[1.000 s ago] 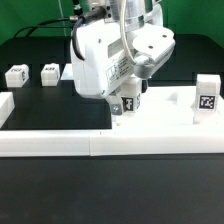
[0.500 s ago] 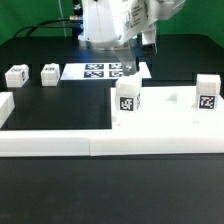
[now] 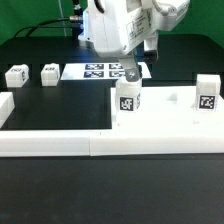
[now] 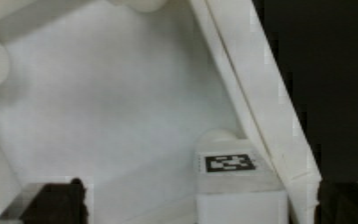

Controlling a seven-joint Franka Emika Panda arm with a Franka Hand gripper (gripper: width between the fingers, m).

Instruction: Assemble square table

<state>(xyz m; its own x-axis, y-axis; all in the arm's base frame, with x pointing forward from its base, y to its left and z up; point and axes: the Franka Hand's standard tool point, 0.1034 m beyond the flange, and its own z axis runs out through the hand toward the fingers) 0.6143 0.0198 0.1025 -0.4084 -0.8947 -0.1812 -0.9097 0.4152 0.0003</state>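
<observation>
The square table's white slab (image 3: 165, 112) lies at the exterior view's right. One tagged leg (image 3: 127, 100) stands upright at its near left corner, another (image 3: 207, 92) at its right end. Two loose legs (image 3: 15, 76) (image 3: 49, 73) sit on the black table at the left. My gripper (image 3: 132, 70) hangs open above and behind the corner leg, holding nothing. In the wrist view the slab (image 4: 105, 120) fills the picture, the corner leg (image 4: 231, 163) shows far below, and the gripper (image 4: 197, 205) has a dark fingertip (image 4: 51, 200) at each side.
The marker board (image 3: 98, 71) lies flat behind the slab, under the arm. A long white border bar (image 3: 100, 143) runs along the front, with a short one (image 3: 5, 108) at the left. Cables trail at the back.
A second ago my gripper was down around the corner leg. It has let go, risen and drawn back, and the leg stays standing on the slab.
</observation>
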